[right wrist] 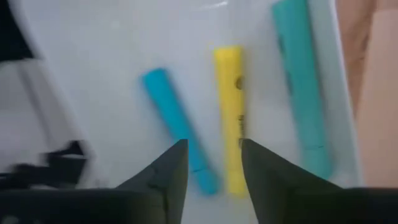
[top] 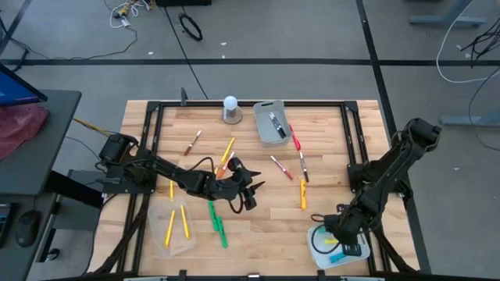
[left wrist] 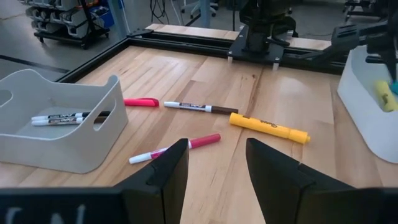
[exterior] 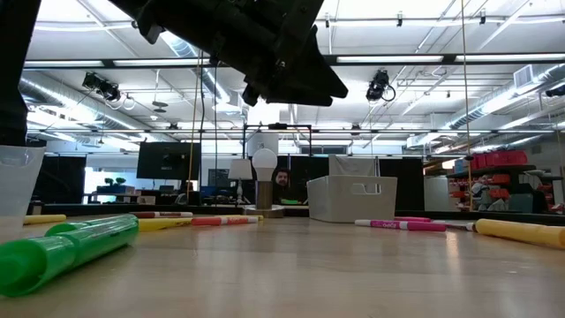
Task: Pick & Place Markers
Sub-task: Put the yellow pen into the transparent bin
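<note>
1. The right gripper (top: 337, 231) hung over the white tub (top: 316, 254) at the counter's (top: 328, 199) near right corner, close to the front edge. Its fingers (right wrist: 166, 171) stood apart with nothing between them.
2. Below those fingers, inside the tub, lay a yellow marker (right wrist: 229, 118) with a blue marker (right wrist: 177, 134) on one side and a teal marker (right wrist: 305, 81) on the other, the three apart from one another. The teal one ran close along the tub's wall.
3. The left gripper (top: 248, 191) hovered over the middle of the counter, released and empty, with bare wood under it.
4. Just beside it, green markers (top: 217, 222) lay toward the front edge, and two yellow ones (top: 178, 222) lay further left.
5. Ahead of the left gripper, the wood held a pink marker (left wrist: 177, 147), a dark marker with white end (left wrist: 202, 107), a yellow highlighter (left wrist: 268, 127) and a short pink piece (left wrist: 141, 102), the dark one's end close to the highlighter.
6. The grey bin (top: 272, 123) sat near the back rail with dark markers (left wrist: 65, 117) in it; a white ball on a grey base (top: 231, 109) stood just left of it.
7. A brown marker (top: 193, 141) lay alone toward the back left, with open wood around it.
8. Between the grey bin and the tub, that same yellow highlighter (top: 303, 193) lay on the counter, with clear boards on either side.
</note>
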